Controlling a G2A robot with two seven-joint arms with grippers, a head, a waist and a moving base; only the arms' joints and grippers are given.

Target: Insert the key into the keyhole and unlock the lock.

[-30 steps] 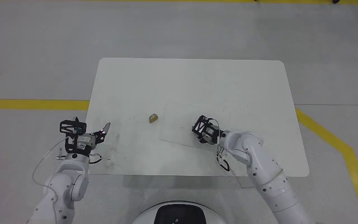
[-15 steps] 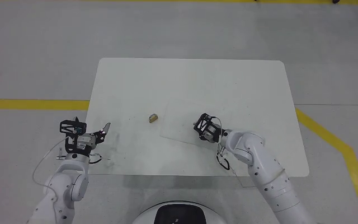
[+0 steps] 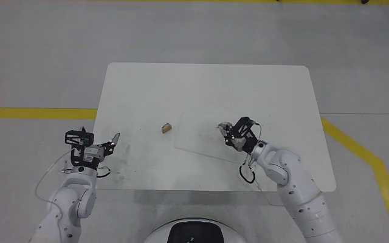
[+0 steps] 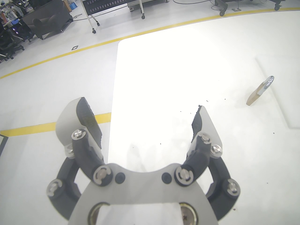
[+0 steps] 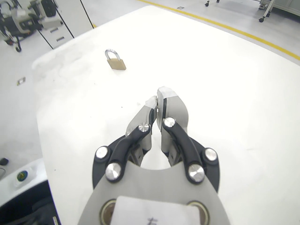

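Left pincer (image 4: 140, 104) spread wide (right pincer (image 5: 158, 96) pinched closed).

small brass padlock (image 3: 166, 128), closed, on table (image 3: 243, 91)

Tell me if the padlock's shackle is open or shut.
Shut: the right wrist view shows both legs of the shackle seated in the body of the padlock, with no gap at either end.

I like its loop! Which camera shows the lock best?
Right wrist view: the lock shows its brass body and silver loop. Top view makes it a tiny speck; left wrist view shows it edge-on.
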